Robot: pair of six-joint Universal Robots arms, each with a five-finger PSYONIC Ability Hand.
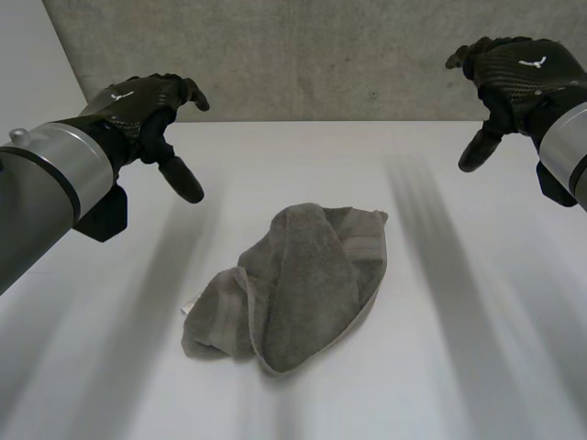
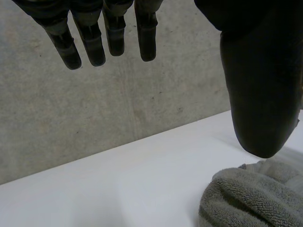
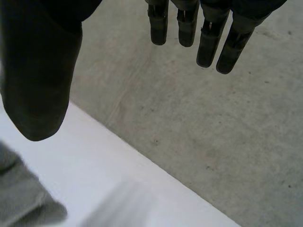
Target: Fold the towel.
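Note:
A grey towel [image 1: 295,286] lies crumpled in a loose heap in the middle of the white table [image 1: 440,367]. My left hand [image 1: 147,115] hovers above the table, back and to the left of the towel, open with its fingers [image 2: 90,45] straight and its thumb [image 2: 260,94] apart, holding nothing. My right hand [image 1: 514,78] hovers high at the back right, also open and empty, with straight fingers [image 3: 208,45] and the thumb [image 3: 40,90] spread. The towel's edge [image 2: 251,198] lies below the left thumb, and a bit of towel [image 3: 21,198] lies below the right thumb.
A grey concrete wall [image 1: 321,55] runs behind the table's far edge. Bare white tabletop surrounds the towel on all sides.

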